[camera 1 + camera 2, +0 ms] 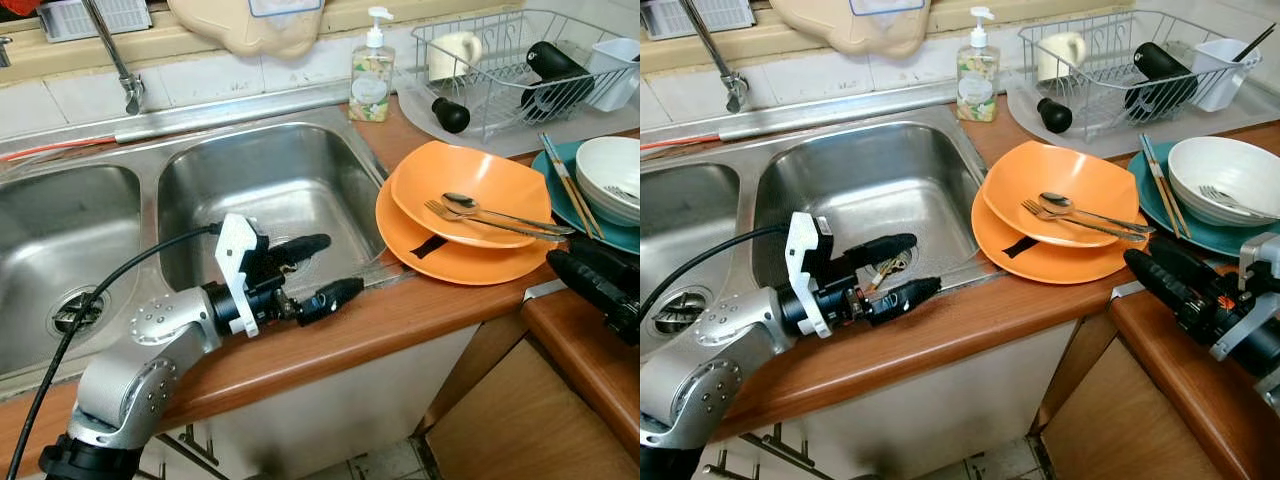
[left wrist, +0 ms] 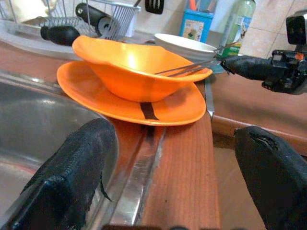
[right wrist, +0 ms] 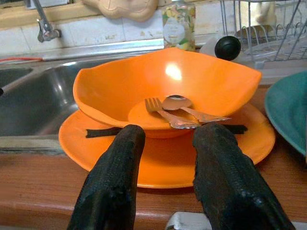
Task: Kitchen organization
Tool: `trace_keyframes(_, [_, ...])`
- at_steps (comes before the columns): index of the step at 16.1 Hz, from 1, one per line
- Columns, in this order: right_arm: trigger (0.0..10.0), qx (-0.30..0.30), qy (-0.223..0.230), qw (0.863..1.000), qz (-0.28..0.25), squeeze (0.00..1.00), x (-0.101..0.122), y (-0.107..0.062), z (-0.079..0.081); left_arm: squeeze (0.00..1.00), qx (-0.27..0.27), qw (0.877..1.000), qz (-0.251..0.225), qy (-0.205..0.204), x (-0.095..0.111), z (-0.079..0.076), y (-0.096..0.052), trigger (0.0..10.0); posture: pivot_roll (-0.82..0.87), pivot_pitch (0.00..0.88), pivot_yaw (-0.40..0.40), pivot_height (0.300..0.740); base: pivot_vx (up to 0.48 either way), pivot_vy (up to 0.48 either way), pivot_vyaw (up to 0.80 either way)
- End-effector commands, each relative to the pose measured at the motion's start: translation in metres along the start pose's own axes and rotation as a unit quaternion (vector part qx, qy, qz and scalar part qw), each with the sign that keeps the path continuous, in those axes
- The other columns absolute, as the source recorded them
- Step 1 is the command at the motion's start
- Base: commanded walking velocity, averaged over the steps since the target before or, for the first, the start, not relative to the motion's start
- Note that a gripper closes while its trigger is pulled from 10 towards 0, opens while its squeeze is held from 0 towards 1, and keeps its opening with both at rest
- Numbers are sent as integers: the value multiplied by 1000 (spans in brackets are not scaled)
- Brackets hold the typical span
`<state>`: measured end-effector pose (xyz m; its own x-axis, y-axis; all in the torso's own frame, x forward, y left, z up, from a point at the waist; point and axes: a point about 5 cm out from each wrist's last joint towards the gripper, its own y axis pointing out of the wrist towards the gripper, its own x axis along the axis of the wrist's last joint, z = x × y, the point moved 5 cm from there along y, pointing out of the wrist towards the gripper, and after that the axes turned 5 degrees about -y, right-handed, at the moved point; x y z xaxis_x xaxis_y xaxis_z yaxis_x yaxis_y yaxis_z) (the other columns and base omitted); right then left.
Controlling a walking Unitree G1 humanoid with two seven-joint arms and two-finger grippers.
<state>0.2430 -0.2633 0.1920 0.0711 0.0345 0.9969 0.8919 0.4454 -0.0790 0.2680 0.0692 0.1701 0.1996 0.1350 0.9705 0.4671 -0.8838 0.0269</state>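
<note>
An orange bowl [image 1: 470, 200] sits on an orange plate [image 1: 450, 258] on the wooden counter, right of the sink. A fork [image 1: 480, 220] and a spoon [image 1: 500, 212] lie in the bowl. My left gripper [image 1: 342, 264] is open and empty over the front rim of the right sink basin [image 1: 260, 180], pointing at the plate. From the counter's right side, my right gripper [image 1: 1145, 258] points at the fork and spoon handles. In the right wrist view its fingers [image 3: 120, 172] stand open, nothing between them, just short of the plate [image 3: 163, 163].
A teal plate [image 1: 1160, 195] with a white bowl [image 1: 1225, 175] and chopsticks [image 1: 1160, 185] lies right of the orange stack. Behind stand a dish rack [image 1: 500, 60], a soap bottle [image 1: 371, 75] and the faucet [image 1: 115, 55]. A lower wooden ledge [image 1: 1200, 390] runs at the right.
</note>
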Motion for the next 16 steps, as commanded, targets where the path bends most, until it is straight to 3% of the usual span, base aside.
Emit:
trace_keyframes(1, [10000, 5, -6, 1000, -1, 4, 2, 1, 1, 0, -2, 1000, 9, 6, -1, -3, -2, 10000, -197, 0, 59, 740, 0, 0, 0])
trace_keyframes(2, [10000, 5, -7, 1000, -1, 690, 2, 2, 1, 0, -2, 1000, 11, 6, -2, -3, -2, 10000, -197, 0, 60, 740, 0, 0, 0])
trace_keyframes(3, [10000, -7, -16, 1000, -5, 569, 2, 5, -1, 0, -4, 1000, 14, 6, -3, -4, -2, 10000, -197, 0, 61, 740, 0, 0, 0])
trace_keyframes(4, [10000, -7, -15, 1000, -7, 0, 3, 8, 0, 0, -5, 1000, 16, 7, -3, -4, -2, 10000, -197, 0, 64, 740, 0, 0, 0])
trace_keyframes(16, [10000, 5, -13, 1000, -14, 0, 5, 30, 8, 0, 5, 1000, 16, 7, -3, 0, -2, 10000, -190, 0, 64, 740, 0, 0, 0])
